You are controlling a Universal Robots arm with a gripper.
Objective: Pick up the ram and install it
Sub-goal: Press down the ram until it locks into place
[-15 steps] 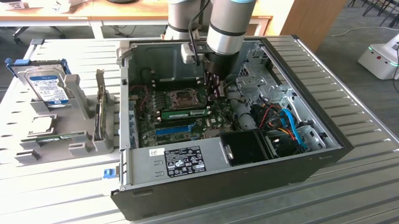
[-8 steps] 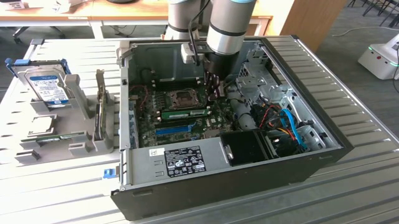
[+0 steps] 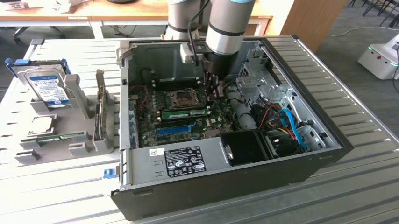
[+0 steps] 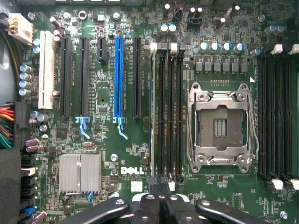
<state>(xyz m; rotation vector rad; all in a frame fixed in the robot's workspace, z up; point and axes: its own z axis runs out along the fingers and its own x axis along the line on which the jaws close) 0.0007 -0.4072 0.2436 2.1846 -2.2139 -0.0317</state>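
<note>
The ram (image 3: 185, 113), a narrow green stick with dark chips, stands on edge in a memory slot of the motherboard (image 3: 153, 126) inside the open PC case. In the wrist view the ram (image 4: 153, 107) is a thin pale edge in the slot nearest the black expansion slots. My gripper (image 3: 216, 93) hangs on the arm inside the case, above and just to the exterior view's right of the ram. My gripper (image 4: 161, 201) has its black fingers pressed together with nothing visible between them. Its tips sit over the end of the memory slots (image 4: 170, 107).
The CPU socket (image 4: 219, 123) lies beside the memory slots, and a long blue slot (image 4: 118, 77) lies on their other side. Cables and a black fan shroud (image 3: 249, 147) fill the case's near right. A grey holder (image 3: 74, 135) outside carries a hard drive (image 3: 48, 88) and another green strip (image 3: 53, 138).
</note>
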